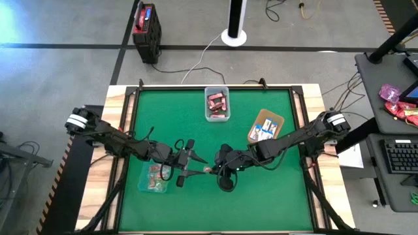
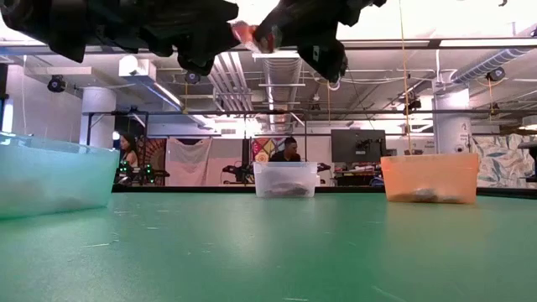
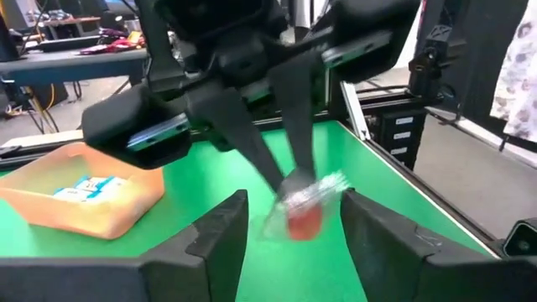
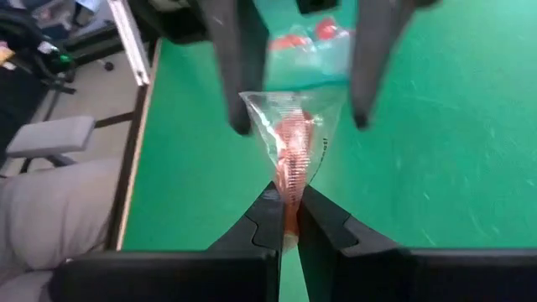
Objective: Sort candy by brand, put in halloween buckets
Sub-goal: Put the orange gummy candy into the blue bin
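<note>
Right gripper (image 4: pixel 287 220) fingers pinch a clear candy (image 4: pixel 289 134); left gripper (image 3: pixel 289 226) fingers spread around it; handover step; next the left must close.

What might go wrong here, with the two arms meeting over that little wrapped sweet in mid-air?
The right gripper pinches only one end of the clear-wrapped red candy, so it might slip out and drop onto the green table. The left gripper stands open around the candy; if it closes off-centre, the crinkly wrapper could tear or the two sets of fingers could bump.

Bright even light, blurred wrist views
</note>
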